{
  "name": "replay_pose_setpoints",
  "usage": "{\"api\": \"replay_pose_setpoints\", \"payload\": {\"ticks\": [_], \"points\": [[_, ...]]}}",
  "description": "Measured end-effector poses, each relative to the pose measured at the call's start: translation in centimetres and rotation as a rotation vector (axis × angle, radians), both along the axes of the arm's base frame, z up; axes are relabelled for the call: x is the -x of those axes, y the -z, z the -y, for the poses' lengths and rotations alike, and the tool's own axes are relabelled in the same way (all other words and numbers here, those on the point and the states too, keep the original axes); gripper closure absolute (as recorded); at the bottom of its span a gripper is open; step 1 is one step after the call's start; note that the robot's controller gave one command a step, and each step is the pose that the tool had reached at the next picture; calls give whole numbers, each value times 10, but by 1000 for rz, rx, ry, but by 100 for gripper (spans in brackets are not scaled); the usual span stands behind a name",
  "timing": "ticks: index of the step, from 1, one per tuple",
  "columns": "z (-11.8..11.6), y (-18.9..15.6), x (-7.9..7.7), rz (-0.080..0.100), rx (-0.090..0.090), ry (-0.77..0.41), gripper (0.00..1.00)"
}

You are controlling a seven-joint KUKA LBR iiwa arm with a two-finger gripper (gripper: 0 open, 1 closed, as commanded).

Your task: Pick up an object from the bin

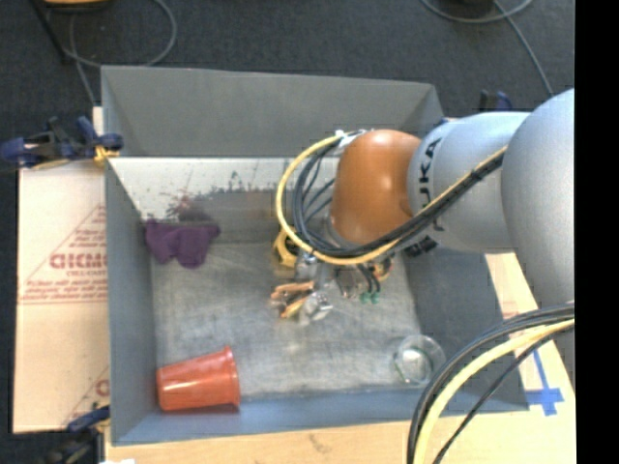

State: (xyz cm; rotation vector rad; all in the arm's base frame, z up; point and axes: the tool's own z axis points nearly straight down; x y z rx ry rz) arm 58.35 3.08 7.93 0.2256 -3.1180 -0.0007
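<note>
My gripper reaches down into the middle of the bin, under the arm's orange cover. It sits on a small cluster of things. A tan and orange piece lies right at its left side, touching or nearly touching it. A yellow thing pokes out just behind it, partly hidden by the cables. A small green bit shows at its right. Whether anything is gripped is hidden by the gripper's body.
A purple soft thing lies at the back left against the wall. An orange-red cup lies on its side at the front left. A clear glass cup stands in the front right corner. The arm covers the bin's right back part.
</note>
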Motion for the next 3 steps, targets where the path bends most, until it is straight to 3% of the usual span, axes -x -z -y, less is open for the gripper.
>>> {"api": "replay_pose_setpoints", "payload": {"ticks": [1, 2, 3], "points": [[0, -1, 0, 0, 0, 0, 100], [18, -30, 14, 23, -2, -97, 100], [49, -165, -6, 23, 0, -76, 100]]}}
